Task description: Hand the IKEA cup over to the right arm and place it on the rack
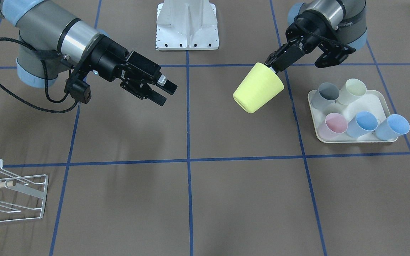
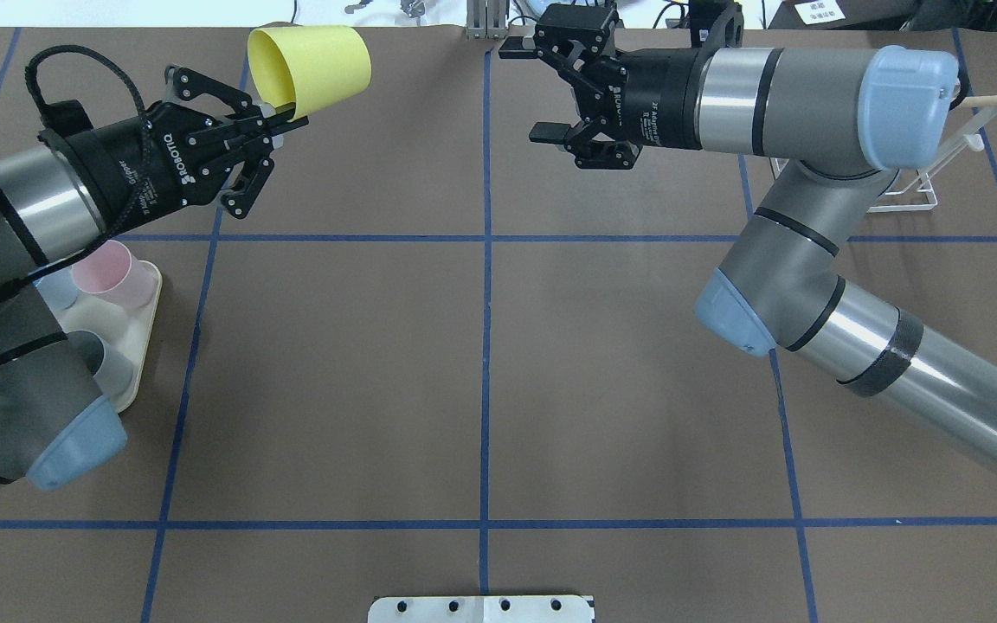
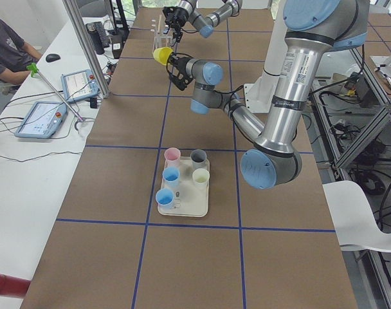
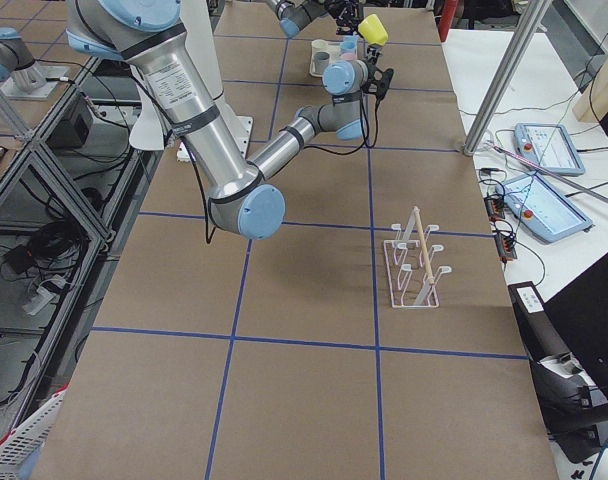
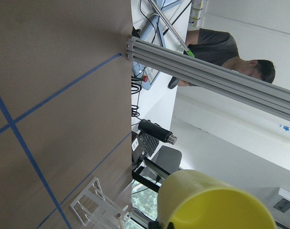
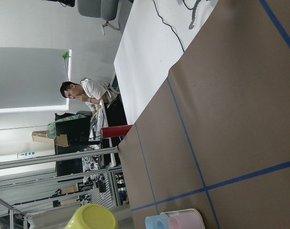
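Note:
The IKEA cup is yellow (image 1: 258, 92) and hangs tilted above the table, its base turned toward the middle. My left gripper (image 1: 273, 67) is shut on its rim, and the overhead view shows the cup (image 2: 312, 69) with the left gripper (image 2: 284, 114) just behind it. Well apart from it, the right arm's gripper (image 1: 164, 92) is open and holds nothing; from overhead the right gripper (image 2: 530, 90) points toward the cup. The white wire rack (image 1: 12, 192) with its wooden dowel sits on the table's right end, partly hidden behind the right arm (image 2: 940, 173).
A cream tray (image 1: 370, 101) on the left side carries several cups in grey, cream, pink and blue. The robot's white base plate (image 1: 187, 25) is at the table's near edge. A person (image 3: 6, 55) sits at a side desk with control tablets.

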Controlling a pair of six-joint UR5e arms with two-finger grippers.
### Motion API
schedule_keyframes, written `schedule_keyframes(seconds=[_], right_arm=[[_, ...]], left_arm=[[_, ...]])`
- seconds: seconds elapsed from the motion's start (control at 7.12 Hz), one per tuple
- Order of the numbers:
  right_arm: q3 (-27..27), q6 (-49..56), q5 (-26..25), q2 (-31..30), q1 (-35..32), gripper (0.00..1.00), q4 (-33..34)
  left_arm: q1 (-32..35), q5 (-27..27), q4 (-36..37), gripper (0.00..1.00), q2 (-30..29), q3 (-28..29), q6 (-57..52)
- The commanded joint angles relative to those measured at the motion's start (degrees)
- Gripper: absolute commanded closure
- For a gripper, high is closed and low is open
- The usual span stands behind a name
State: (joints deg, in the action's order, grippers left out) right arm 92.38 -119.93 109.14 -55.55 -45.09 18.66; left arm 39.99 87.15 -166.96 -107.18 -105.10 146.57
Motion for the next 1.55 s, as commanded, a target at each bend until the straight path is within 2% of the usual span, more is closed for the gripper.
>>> schedule_keyframes(seconds=[0.0,0.42,0.98,1.41], right_arm=[[0.08,-2.49,-0.07,1.66,0.70,0.00,-0.11],[-0.35,-2.42,-0.07,1.93,1.06,0.00,-0.11],[-0.80,-2.42,-0.16,1.93,1.58,0.00,-0.11],[-0.97,-2.42,-0.16,1.93,1.85,0.00,-0.11]], left_arm=[[-4.63,-6.26,-2.66,1.00,-4.33,4.55,0.30],[-6.50,-7.34,-2.75,1.00,-5.66,4.82,0.39],[-10.97,-12.86,-2.75,1.00,-8.04,5.00,0.21],[-12.48,-14.47,-2.58,1.00,-10.32,5.61,0.04]])
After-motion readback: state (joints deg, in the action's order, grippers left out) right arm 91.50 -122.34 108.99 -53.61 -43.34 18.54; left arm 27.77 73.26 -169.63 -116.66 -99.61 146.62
